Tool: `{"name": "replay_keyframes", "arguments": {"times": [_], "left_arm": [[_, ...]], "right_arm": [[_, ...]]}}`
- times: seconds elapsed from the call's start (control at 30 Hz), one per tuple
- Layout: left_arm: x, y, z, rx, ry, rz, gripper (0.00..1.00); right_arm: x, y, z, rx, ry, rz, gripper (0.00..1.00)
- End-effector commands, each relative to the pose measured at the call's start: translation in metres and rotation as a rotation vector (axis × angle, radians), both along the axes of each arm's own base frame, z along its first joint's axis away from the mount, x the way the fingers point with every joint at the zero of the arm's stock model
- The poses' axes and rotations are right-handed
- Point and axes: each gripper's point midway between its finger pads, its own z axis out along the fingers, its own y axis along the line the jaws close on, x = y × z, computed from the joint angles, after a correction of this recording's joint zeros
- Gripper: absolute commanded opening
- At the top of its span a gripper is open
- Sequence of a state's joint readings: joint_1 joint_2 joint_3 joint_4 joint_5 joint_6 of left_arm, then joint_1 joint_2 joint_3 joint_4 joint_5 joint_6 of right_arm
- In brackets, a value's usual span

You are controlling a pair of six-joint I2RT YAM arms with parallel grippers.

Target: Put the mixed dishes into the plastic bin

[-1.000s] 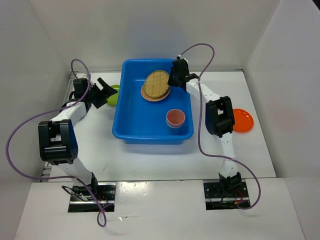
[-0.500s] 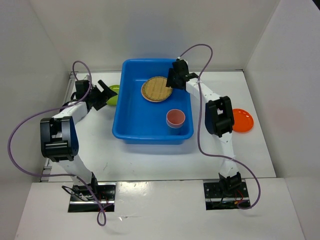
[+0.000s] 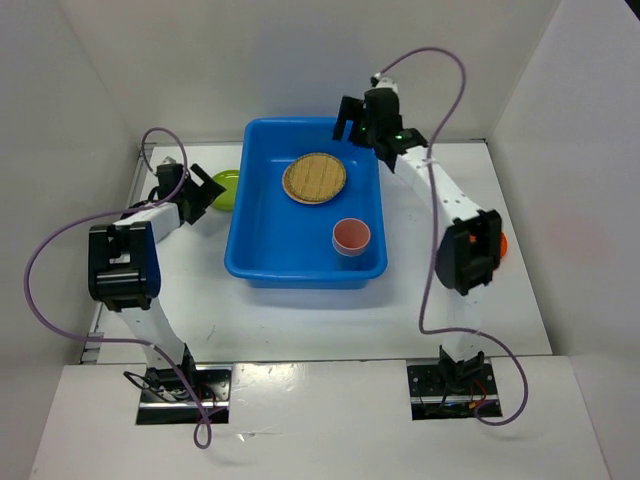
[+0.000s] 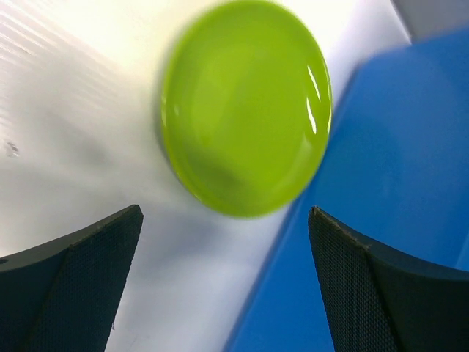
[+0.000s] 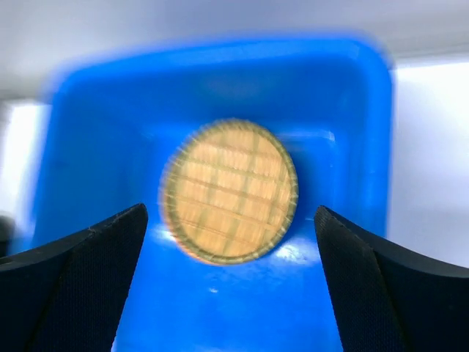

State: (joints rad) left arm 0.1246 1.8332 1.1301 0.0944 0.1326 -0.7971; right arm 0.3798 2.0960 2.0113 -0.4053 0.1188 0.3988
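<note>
Left jaws: wide apart, empty, left gripper [image 4: 223, 216] near green plate [image 4: 245, 110].
Right jaws: wide apart, empty, right gripper [image 5: 231, 213] above woven plate [image 5: 229, 191] in blue bin [image 5: 352, 132].

Plastic bin [image 4: 388, 176] wall stands just beside the lime-green plate [image 4: 245, 103].

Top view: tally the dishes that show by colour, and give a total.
Tan woven plate: 1 (any beneath it hidden)
Lime-green plate: 1
Orange plate: 1, mostly behind the right arm
Reddish-pink cup: 1
Total: 4
</note>
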Motion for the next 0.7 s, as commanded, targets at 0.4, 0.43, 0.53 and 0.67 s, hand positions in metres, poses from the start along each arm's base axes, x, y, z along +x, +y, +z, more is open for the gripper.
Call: {"name": "replay_keyframes", "arguments": {"times": [0.4, 0.43, 0.53, 0.67], "left_arm": [[0.033, 0.028, -0.035, -0.018, 0.004, 0.319, 0.92], [0.033, 0.028, -0.035, -0.018, 0.004, 0.319, 0.92], [0.035, 0.027, -0.038, -0.038, 0.004, 0.334, 0.89], [0.039, 0.025, -0.046, -0.073, 0.006, 0.348, 0.84]], "right_arm": [[-0.106, -0.075, 0.1, 0.147, -0.245, -0.183, 1.0], [-0.106, -0.084, 0.106, 0.182, -0.283, -0.191, 1.0], [-0.121, -0.09, 0.092, 0.217, -0.264, -0.159, 1.0], [-0.126, -0.091, 0.077, 0.207, -0.211, -0.167, 1.0]]}}
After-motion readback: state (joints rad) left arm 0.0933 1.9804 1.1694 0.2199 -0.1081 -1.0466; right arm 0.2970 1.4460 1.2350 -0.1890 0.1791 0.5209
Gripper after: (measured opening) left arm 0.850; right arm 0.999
